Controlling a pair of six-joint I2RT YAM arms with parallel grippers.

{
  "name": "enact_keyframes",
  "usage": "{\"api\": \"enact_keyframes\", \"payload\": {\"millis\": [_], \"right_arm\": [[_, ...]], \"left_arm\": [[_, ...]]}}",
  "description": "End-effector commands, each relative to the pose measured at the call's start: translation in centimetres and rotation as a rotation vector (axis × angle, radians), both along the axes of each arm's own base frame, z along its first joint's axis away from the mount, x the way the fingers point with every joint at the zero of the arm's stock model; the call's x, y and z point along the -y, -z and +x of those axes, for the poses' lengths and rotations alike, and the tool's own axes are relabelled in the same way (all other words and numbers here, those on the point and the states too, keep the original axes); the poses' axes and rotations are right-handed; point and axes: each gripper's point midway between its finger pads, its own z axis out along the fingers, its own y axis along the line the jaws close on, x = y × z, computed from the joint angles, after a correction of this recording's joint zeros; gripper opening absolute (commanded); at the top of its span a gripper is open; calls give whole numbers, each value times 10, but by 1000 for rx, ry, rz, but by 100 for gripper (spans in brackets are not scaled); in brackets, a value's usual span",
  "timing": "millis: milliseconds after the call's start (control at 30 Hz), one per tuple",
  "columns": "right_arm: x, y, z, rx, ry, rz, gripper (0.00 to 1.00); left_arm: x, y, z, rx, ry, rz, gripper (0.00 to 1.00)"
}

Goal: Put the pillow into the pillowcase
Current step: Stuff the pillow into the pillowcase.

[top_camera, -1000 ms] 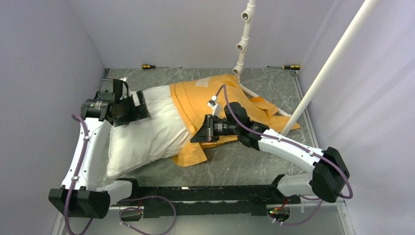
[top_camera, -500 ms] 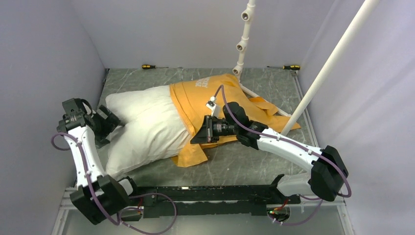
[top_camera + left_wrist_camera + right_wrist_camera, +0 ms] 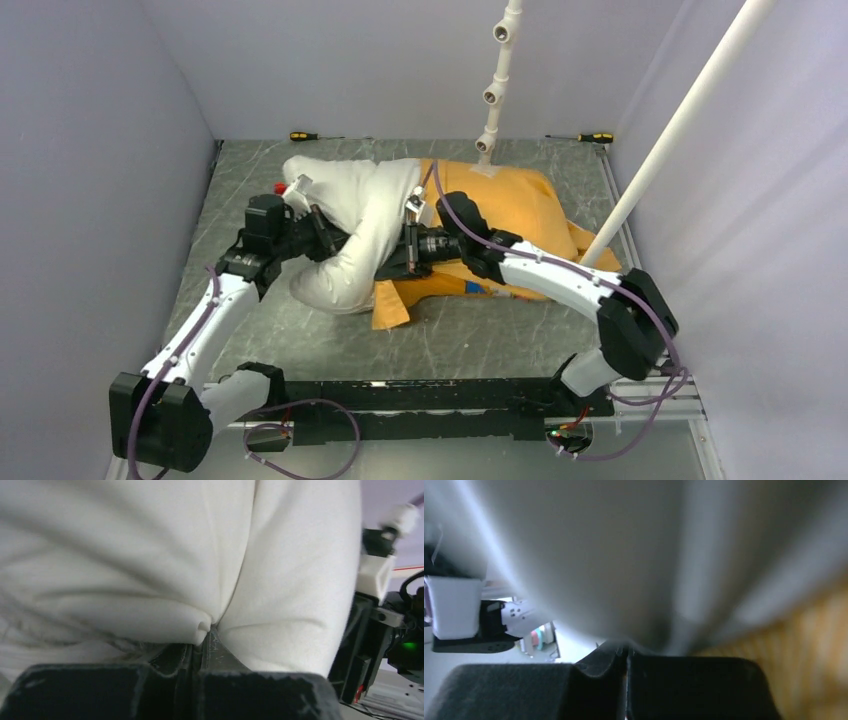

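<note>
The white pillow lies bunched and folded in the middle of the grey counter. Its right part is inside the orange pillowcase. The left arm reaches in from the left, and the left jaws are squeezed tight on a fold of the pillow. The right arm reaches in from the other side. The right jaws are pressed together where white cloth meets orange, but it is too blurry to tell which cloth they nip.

Even overhead light; blurred wrist close-ups.
</note>
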Motion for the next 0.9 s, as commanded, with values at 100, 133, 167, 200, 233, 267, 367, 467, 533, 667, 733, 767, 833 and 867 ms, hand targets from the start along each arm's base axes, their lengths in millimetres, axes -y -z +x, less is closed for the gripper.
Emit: {"api": "enact_keyframes", "payload": {"millis": [100,133,167,200,233,267,367,467,533,667,733,767,833,867], "right_arm": [[-71,-194,-53,224,-333,514,0],[-79,-202,-57,233,-352,527,0],[-88,-205,-60,234,-366,534,0],[-95,-208,-63,237,-379,546,0],[-99,-210,-64,237,-385,552,0],[-101,-208,-63,234,-382,550,0],[-102,-186,-41,223,-303,481,0],[-98,-157,-12,234,-199,372,0],[-94,-144,6,240,-142,327,0],[-84,-150,41,276,-63,328,0],[-82,-168,58,324,-48,325,0],[-85,-179,64,352,-49,325,0],[-93,-200,71,392,-76,322,0],[-98,-207,71,395,-95,322,0]], "left_arm": [[86,-43,-21,204,203,-129,0],[92,-41,-21,209,200,-128,0],[99,-40,-23,221,209,-129,0],[107,-39,-27,234,221,-126,0],[109,-40,-27,248,217,-114,0],[108,-40,-26,263,208,-93,0],[85,-47,-21,291,117,18,0],[61,-66,-24,345,37,87,0],[48,-72,-30,352,8,120,0],[28,-86,-45,372,-24,153,0],[10,-104,-49,425,-103,153,0],[1,-114,-51,455,-147,149,0],[-17,-136,-56,509,-223,139,0],[-24,-144,-59,530,-246,138,0]]}}
